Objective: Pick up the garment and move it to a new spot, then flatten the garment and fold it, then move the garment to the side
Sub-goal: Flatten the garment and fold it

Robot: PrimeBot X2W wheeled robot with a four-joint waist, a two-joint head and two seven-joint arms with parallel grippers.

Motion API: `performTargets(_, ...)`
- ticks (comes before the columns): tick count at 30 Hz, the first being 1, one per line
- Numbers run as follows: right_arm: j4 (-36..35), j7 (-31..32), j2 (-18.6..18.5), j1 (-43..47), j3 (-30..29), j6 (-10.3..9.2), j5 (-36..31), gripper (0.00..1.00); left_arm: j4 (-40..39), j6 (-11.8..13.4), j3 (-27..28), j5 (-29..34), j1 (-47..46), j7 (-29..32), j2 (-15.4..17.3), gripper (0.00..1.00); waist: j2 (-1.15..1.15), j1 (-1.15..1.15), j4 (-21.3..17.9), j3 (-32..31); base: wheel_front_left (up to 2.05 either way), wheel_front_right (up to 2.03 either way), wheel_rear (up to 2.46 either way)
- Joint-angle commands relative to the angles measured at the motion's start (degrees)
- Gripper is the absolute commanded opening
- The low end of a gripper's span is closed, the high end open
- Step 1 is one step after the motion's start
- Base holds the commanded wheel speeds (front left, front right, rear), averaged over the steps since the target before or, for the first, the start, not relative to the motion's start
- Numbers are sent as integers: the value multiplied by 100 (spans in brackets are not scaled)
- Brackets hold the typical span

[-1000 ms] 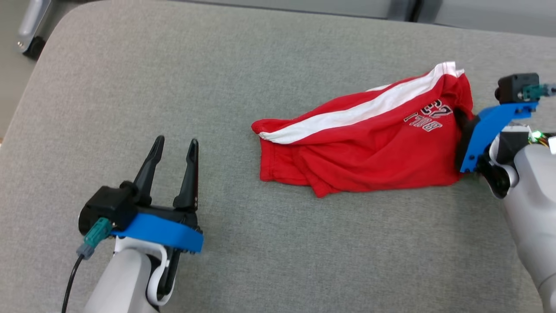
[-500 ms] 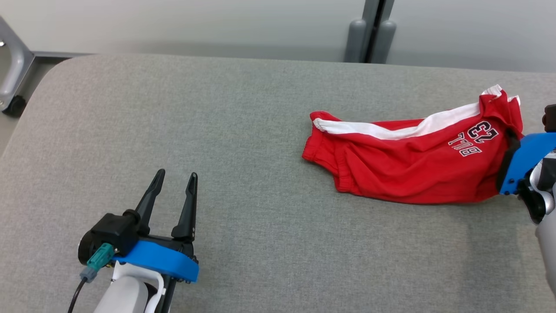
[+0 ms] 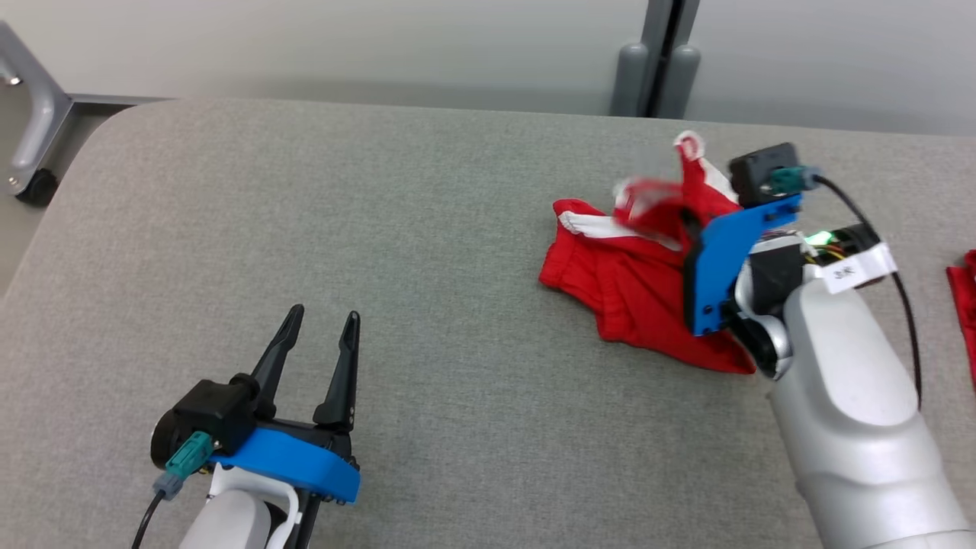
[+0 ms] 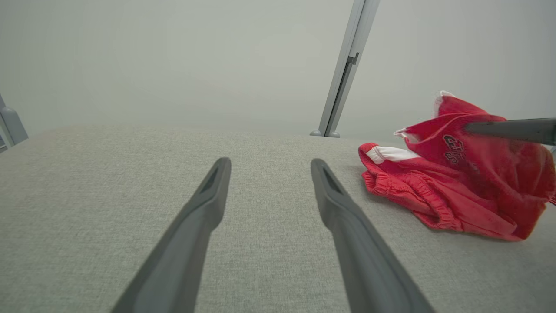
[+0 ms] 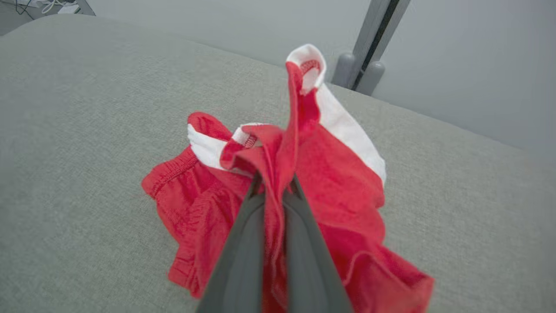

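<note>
Red shorts with a white side stripe sit on the right half of the grey padded table, towards its far edge, bunched up rather than spread out. The right gripper is clenched on a fold of the red cloth. In the right wrist view the fabric is pinched between the two dark fingers, and a hem with the white stripe stands up above their tips. The end of the shorts nearest the right gripper is raised off the surface. The elastic waistband end, to the left, lies on the table. The printed lettering is crumpled and only partly readable in the left wrist view.

The left gripper hovers over bare table at the near left, well apart from the shorts, with its fingers spread wide and nothing between them. A strip of some other red cloth shows at the right edge of the head view; what it is cannot be told.

By my reading, the task is at the folding step. The garment is gripped and partly lifted, but it is not clear of the table. The rest of the folding and the final move to the side seem yet to come. The right gripper is doing the folding alone, with the left gripper idle.
</note>
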Motion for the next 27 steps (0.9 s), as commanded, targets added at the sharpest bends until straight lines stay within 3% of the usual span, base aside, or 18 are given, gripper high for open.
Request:
performTargets(1, -88, 164, 51, 65, 224, 2, 98, 0, 0, 2, -43, -41, -134, 21, -4, 100, 0, 0, 105, 73, 0, 0, 0)
performTargets(8, 94, 349, 72, -123, 993, 2, 709, 0, 95, -23, -218, -82, -350, -9, -62, 100, 0, 0, 415, 248, 0, 0, 0)
performTargets(16, 526, 106, 69, -305, 1374, 2, 1181, 0, 235, -37, -259, -137, -418, -41, -120, 100, 0, 0, 537, 300, 0, 0, 0)
performTargets(17, 580, 46, 70, -324, 1418, 2, 1304, 13, 254, -39, -261, -145, -417, -46, -125, 100, 0, 0, 536, 298, 0, 0, 0)
performTargets(18, 626, -17, 71, -333, 1462, 2, 1474, 100, 269, -41, -261, -154, -415, -49, -127, 100, 0, 0, 533, 292, 0, 0, 0)
performTargets(23, 557, -470, 69, -498, 1697, 2, 2558, 100, 317, -45, -207, -182, -364, -58, -106, 100, 0, 0, 440, 214, 0, 0, 0)
performTargets(27, 450, -969, 69, -680, 1618, 2, 2859, 100, 289, -35, -125, -158, -243, -57, -44, 100, 0, 0, 307, 85, 0, 0, 0)
